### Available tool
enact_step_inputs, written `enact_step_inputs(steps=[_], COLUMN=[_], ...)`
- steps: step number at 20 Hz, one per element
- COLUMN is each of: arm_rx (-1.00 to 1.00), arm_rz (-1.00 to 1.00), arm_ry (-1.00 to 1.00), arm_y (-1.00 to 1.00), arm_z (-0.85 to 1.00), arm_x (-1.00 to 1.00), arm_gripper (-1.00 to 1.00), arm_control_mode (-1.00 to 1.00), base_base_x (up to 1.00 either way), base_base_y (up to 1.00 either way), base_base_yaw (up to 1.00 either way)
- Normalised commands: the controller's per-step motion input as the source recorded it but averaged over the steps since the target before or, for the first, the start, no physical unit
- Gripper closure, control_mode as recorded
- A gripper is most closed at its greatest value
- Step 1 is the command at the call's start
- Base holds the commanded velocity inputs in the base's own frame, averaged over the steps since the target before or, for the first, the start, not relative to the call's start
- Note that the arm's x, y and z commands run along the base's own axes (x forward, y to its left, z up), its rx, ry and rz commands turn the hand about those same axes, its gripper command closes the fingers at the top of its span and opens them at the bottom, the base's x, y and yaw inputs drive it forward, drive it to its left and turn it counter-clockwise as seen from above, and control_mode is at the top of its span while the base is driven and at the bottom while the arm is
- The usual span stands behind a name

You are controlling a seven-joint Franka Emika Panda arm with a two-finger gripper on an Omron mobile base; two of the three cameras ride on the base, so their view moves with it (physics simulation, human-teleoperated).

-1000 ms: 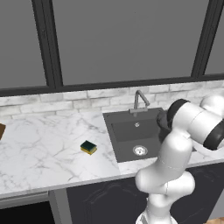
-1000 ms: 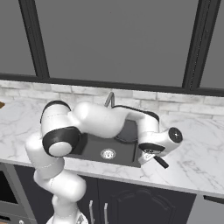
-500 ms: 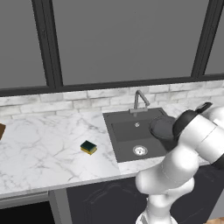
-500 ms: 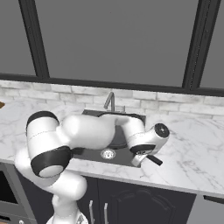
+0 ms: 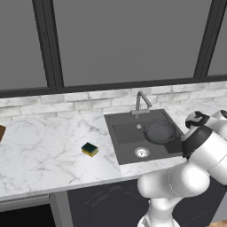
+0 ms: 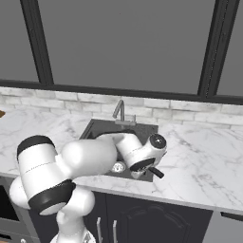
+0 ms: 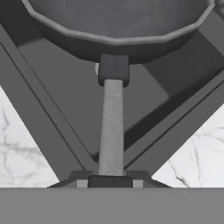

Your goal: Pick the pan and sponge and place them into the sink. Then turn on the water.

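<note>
Where counters meet: one pan, one sponge, one sink.

White marble counter, brick backsplash, perhaps 1 brown board.

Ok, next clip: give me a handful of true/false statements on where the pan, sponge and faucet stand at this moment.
1. The pan is over the sink basin. True.
2. The sponge is already in the sink. False: it lies on the marble counter, on the side of the basin away from the arm.
3. The gripper is shut on the pan's handle. True: in the hand view the handle runs straight out from between the fingertips to the pan.
4. Water is running from the faucet. False: no stream shows below the spout.
5. The sponge lies with its yellow layer on top. False: the dark green layer faces up, yellow beneath.
</note>
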Motion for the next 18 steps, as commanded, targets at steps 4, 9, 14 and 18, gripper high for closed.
enact_step_inputs(steps=[4,9,14,18], arm_rx=[0.0,-0.04,-0.06,0.0], arm_rz=[-0.03,-0.01,-0.05,-0.06], arm_ry=[0.11,0.2,0.1,0.0], arm_y=[0.32,0.26,0.21,0.26], arm_z=[0.0,0.05,-0.03,-0.12], arm_x=[0.17,0.23,0.3,0.21], arm_gripper=[1.0,1.0,1.0,1.0], arm_control_mode=[-1.0,-1.0,-1.0,-1.0], base_base_x=[0.0,0.0,0.0,0.0], base_base_y=[0.0,0.0,0.0,0.0], base_base_yaw=[0.0,0.0,0.0,0.0])
